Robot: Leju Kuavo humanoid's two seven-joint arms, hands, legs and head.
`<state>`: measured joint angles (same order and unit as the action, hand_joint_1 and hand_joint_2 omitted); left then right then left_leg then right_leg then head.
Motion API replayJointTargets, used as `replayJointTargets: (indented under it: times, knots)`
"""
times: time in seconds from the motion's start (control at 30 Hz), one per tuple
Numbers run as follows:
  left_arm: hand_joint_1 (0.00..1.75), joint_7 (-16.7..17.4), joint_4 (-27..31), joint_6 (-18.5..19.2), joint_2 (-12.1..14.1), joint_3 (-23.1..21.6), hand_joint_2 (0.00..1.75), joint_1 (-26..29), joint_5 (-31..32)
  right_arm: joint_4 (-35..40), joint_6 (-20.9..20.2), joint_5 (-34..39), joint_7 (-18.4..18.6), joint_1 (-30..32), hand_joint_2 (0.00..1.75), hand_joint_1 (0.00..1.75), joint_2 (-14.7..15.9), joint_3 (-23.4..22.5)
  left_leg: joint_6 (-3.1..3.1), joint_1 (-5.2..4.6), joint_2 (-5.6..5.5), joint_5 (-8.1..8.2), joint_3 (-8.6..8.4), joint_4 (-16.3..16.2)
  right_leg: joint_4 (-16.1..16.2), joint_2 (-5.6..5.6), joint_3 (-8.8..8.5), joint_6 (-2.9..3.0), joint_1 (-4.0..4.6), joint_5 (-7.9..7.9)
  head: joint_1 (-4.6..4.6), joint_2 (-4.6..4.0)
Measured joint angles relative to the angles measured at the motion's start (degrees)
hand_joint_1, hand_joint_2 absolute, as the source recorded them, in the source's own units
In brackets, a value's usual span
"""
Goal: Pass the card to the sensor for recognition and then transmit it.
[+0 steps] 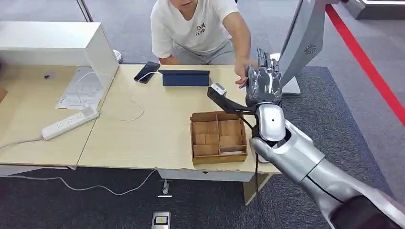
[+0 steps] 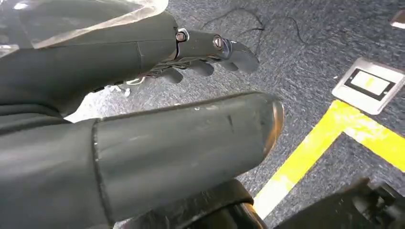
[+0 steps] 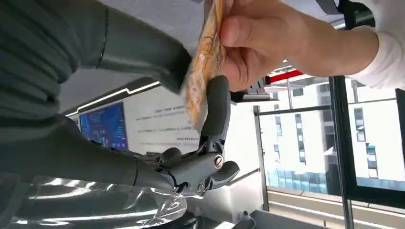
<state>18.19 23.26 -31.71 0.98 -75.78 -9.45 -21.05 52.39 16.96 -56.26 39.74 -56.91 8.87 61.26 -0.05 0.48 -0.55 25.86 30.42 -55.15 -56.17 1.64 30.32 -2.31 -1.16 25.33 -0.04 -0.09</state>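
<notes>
My right hand [image 1: 263, 83] is raised upright past the table's far right corner, next to a person's hand [image 1: 242, 76]. In the right wrist view an orange-yellow card [image 3: 205, 71] stands edge-on, between my right hand's [image 3: 119, 62] thumb and a dark finger [image 3: 216, 109]. The person's hand [image 3: 267, 43] grips the same card from the other side. A dark blue flat device [image 1: 184, 77] lies at the table's far edge, left of both hands. My left hand [image 2: 143, 124] hangs over the grey floor, fingers apart, holding nothing.
A divided cardboard box [image 1: 219, 159] sits on the wooden table [image 1: 153, 129] near its front right. A black phone [image 1: 146, 71], a white cable, a power strip [image 1: 69, 123] and a white cabinet [image 1: 57, 43] lie to the left. The seated person [image 1: 196, 24] faces me.
</notes>
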Motion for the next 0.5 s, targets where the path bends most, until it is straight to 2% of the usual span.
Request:
replayJointTargets:
  times: [0.13, 0.3, 0.5]
  knots:
    - [0.00, 0.0, -0.1, 0.3, -0.1, 0.0, 0.00, -0.1, 0.1, -0.9, 0.0, -1.8, 0.0, 0.0, 1.75, 0.00, 0.1, -0.2, 0.00, 0.00, 0.00, 0.00, -0.01, 0.0, 0.0, 0.00, 0.00, 0.00, 0.00, 0.00, -0.02, 0.00]
    - [0.00, -1.0, -0.2, 0.2, -0.2, 0.2, 0.00, 0.1, -0.4, -1.0, -4.0, -6.3, 0.0, -0.3, 1.75, 0.00, 0.3, 0.0, 0.00, 0.00, 0.01, 0.00, -0.01, 0.0, 0.0, 0.00, 0.01, 0.00, 0.01, 0.00, 0.00, 0.00]
    - [0.00, -2.6, -0.3, -0.9, -0.3, 1.3, 0.00, 1.1, -2.1, 2.9, -7.6, -12.8, 0.0, -4.1, 1.75, 0.00, 1.7, 4.2, 0.00, 0.00, 0.03, 0.00, -0.01, 0.0, 0.0, 0.00, 0.02, 0.01, 0.01, -0.01, -0.02, 0.00]
